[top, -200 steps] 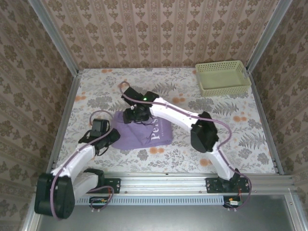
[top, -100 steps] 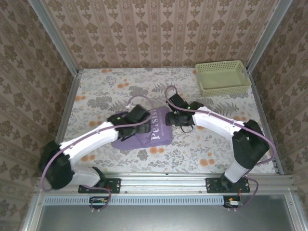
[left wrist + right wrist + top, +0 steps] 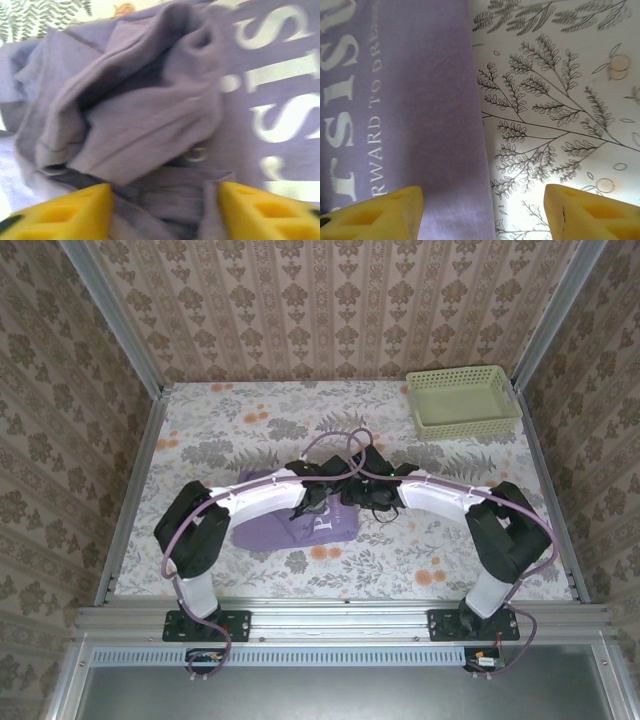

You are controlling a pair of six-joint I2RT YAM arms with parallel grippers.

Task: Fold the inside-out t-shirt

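The lavender t-shirt [image 3: 270, 528] lies as a folded bundle near the table's middle, with white printed letters showing on its right part. My left gripper [image 3: 318, 498] hovers over its rumpled folds [image 3: 135, 110], yellow fingers [image 3: 75, 212] wide apart and open, with creased cloth below the gap. My right gripper [image 3: 362, 490] is beside it at the bundle's right edge. In the right wrist view that gripper [image 3: 482, 215] is open and straddles the shirt's straight edge [image 3: 475, 125]: one finger over purple cloth, the other over the leaf-patterned tablecloth [image 3: 560, 115].
A pale green mesh basket [image 3: 463, 402] stands at the table's back right corner. Patterned walls with metal rails close in the table's left, right and back. Both arms meet above the shirt, cables looping between them.
My left arm has swung from the shirt's left side across to its upper middle part. My right gripper moved from the shirt's top left to its right edge.
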